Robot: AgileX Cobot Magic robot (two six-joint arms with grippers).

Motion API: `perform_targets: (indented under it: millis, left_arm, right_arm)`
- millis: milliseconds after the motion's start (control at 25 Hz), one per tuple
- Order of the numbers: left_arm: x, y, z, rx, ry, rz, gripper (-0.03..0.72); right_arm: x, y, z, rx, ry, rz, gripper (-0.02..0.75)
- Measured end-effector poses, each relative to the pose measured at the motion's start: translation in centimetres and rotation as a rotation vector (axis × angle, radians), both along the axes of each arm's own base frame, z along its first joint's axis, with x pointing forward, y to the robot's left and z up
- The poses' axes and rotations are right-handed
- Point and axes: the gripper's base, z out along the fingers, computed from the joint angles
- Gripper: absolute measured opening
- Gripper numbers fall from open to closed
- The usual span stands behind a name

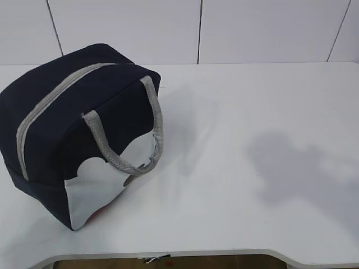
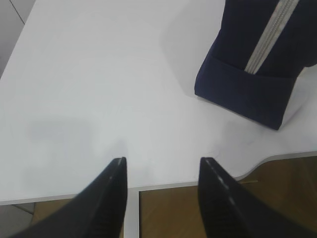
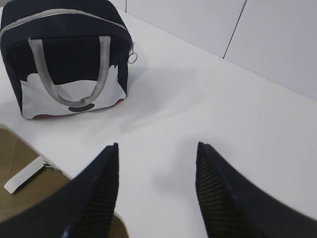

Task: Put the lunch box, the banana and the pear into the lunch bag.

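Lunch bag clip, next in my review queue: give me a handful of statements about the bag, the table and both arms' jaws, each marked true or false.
1. The lunch bag has its grey zipper closed. True.
2. A banana lies on the table beside the bag. False: no banana, pear or lunch box shows in any view.
3. The left gripper stands with open jaws, holding nothing. True.
4. The right gripper is clamped on the bag's handle. False: its jaws are open and empty, well away from the bag.
5. The bag sits at the right end of the table in the exterior view. False: it sits on the left.
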Motion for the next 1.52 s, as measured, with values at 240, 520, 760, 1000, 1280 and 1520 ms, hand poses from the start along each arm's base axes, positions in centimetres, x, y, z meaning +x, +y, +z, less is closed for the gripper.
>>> perform_targets:
  millis: [240, 520, 760, 1000, 1280, 1520]
  left_arm:
    - [0.0, 0.0, 0.0, 0.0, 0.0, 0.0, 0.35]
    - [0.0, 0.0, 0.0, 0.0, 0.0, 0.0, 0.328]
    - [0.0, 0.0, 0.0, 0.0, 0.0, 0.0, 0.312]
    - [0.0, 0.0, 0.0, 0.001, 0.001, 0.001, 0.305]
    - [0.0, 0.0, 0.0, 0.001, 0.001, 0.001, 0.296]
    - [0.0, 0.0, 0.0, 0.001, 0.001, 0.001, 0.296]
  right_arm:
    - [-4.2, -2.3, -1.6, 0.034, -0.027, 0.008, 0.41]
    - [-7.4, -3.8, -6.0, 0.107, -0.081, 0.037, 0.41]
    - [-7.8, -4.1, -9.3, 0.047, 0.014, 0.033, 0.41]
    - [-7.1, -3.7, -11.4, -0.007, 0.108, 0.031, 0.43]
    - [-6.7, -3.4, -12.3, -0.015, 0.129, 0.031, 0.411]
    - [-6.4, -3.8, -12.3, -0.01, 0.127, -0.038, 0.41]
